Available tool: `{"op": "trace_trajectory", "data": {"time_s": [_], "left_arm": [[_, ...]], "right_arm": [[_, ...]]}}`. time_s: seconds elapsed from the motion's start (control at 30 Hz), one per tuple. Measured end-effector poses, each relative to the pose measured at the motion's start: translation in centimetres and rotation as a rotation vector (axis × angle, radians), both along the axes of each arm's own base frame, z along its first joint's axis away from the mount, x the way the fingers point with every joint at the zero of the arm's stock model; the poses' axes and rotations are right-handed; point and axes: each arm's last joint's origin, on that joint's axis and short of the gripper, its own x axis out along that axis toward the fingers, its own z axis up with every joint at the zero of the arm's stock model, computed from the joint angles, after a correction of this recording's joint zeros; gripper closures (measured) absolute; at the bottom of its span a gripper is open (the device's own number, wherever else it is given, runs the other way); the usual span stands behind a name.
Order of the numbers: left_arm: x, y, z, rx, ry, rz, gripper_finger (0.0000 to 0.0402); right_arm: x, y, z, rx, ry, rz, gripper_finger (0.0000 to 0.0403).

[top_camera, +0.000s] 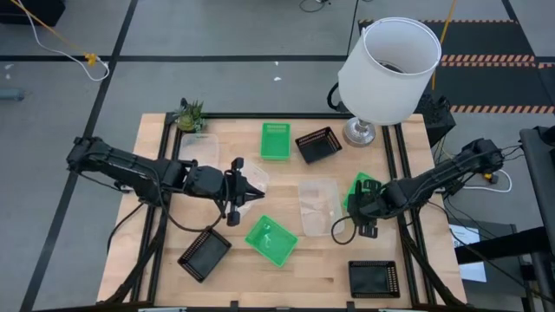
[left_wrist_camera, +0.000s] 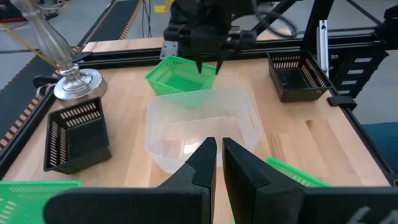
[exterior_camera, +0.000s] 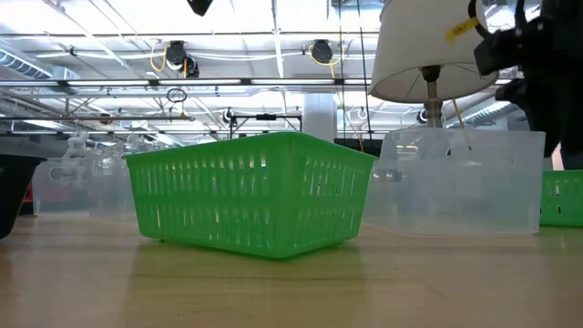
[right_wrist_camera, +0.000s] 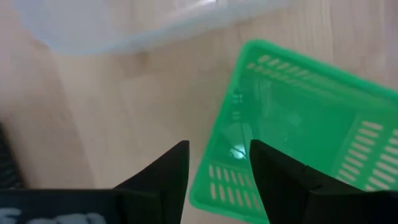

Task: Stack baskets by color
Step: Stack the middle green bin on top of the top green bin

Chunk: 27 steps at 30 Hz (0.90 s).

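Right end effector [right_wrist_camera: 219,163]: fingers apart, empty, over green basket [right_wrist_camera: 311,130] near desk [top_camera: 321,269] right edge. Left end effector [left_wrist_camera: 219,163]: shut, empty, mid-desk.

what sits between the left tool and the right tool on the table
A clear basket lies between the left tool and the right tool, shown in the high view and the left wrist view.

A light wooden worktop [top_camera: 260,277] edged with black rails is seen from above. On it are set three green baskets [top_camera: 276,140] [top_camera: 270,240] [top_camera: 360,190], three black slotted baskets [top_camera: 317,144] [top_camera: 205,254] [top_camera: 374,278], three clear baskets [top_camera: 319,206] [top_camera: 199,149], a small potted plant [top_camera: 190,114] at the far left corner, and a white-shaded lamp [top_camera: 359,132] by its glass base.
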Motion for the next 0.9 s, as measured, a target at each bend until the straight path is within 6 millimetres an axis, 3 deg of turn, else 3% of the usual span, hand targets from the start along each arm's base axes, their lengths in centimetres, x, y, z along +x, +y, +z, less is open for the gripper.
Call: {"op": "trace_trajectory", "data": {"time_s": [0.47, 0.6, 0.77, 0.83, 0.9], "left_arm": [[0.0, 0.0, 0.0, 0.001, -0.001, -0.001, 0.0371], [0.0, 0.0, 0.0, 0.000, -0.001, -0.001, 0.0371], [0.0, 0.0, 0.0, 0.000, -0.003, -0.001, 0.0371], [0.0, 0.0, 0.1, -0.001, -0.007, -0.001, 0.0371], [0.0, 0.0, 0.1, -0.004, -0.011, 0.001, 0.0371]], "right_arm": [[-0.9, -0.4, -2.7, -0.004, 0.028, -0.090, 0.0250], [-1.0, -0.6, -3.1, -0.007, 0.035, -0.102, 0.0282], [-1.0, -0.7, -3.1, -0.006, 0.040, -0.106, 0.0355], [-1.0, -0.7, -2.7, -0.010, 0.050, -0.105, 0.0386], [-0.9, -0.7, -2.1, -0.019, 0.059, -0.108, 0.0392]]}}
